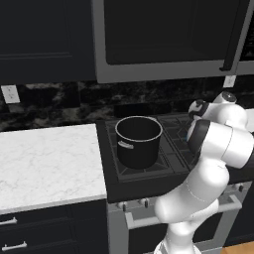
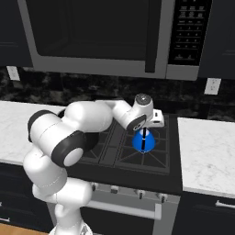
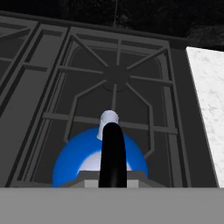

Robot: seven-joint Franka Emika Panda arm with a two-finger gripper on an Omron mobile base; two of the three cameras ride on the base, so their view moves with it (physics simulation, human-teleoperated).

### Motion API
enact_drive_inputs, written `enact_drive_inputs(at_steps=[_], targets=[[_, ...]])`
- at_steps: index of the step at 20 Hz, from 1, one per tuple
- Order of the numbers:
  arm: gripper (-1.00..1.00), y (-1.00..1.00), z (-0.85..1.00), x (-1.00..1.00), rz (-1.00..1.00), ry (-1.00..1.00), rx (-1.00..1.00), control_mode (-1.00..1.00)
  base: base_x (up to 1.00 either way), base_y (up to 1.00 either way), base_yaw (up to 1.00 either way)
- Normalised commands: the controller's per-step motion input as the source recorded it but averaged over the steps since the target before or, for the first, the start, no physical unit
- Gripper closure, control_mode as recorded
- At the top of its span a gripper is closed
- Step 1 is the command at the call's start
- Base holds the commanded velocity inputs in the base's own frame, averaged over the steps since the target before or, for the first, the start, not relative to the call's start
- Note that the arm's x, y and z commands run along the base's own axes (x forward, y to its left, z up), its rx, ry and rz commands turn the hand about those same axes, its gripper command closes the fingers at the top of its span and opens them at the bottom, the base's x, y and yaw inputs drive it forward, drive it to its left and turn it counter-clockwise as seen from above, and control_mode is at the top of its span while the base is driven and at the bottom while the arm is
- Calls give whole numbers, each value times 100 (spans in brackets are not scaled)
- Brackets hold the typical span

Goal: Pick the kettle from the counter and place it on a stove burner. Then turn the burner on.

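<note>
So far the first half looks mostly done, judging by where things lie. Largest first: the stove [image 2: 137, 158] sits between two stretches of white counter [image 1: 44, 163], under a microwave [image 2: 105, 36], with a row of knobs [image 2: 140, 194] along its front edge. On the left side of the stove stands a big black pot [image 1: 138, 140], which has no part in this job.

Next, the arm reaches across the cooktop to the right side. Its gripper [image 2: 144, 137] hangs just above the kettle [image 2: 143, 142], and the jaws are drawn together on the black arched handle [image 3: 113, 153]; the hand view looks straight down that handle to the blue body and the small pale spout [image 3: 108, 120].

The kettle is off the counter and over the right front burner [image 2: 142, 156], inside the grate rather than beside it. Whether its base is already touching the bars or rides a little above them I cannot tell; from the right base view it looks down or very nearly so. The rear burner [image 3: 114, 75] lies free beyond it.

What is left, as I judge it: settle the kettle if it is not yet seated, let go of the handle, lift clear, then go down to the knobs and turn the one that serves this burner. No flame shows, so that burner is taken as not yet lit.
</note>
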Motion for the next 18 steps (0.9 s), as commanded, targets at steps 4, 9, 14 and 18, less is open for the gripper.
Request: enact_drive_inputs(at_steps=[4, 9, 14, 18], targets=[[-100, 0, 0, 0, 0, 0, 0, -100, 0, 0, 0], [-100, 0, 0, -2, 0, -1, 0, -100, 0, 0, 0], [-100, 0, 6, -5, 0, -2, -3, -100, 0, 0, 0], [-100, 10, 27, -58, 0, -9, -3, -100, 0, 0, 0]])
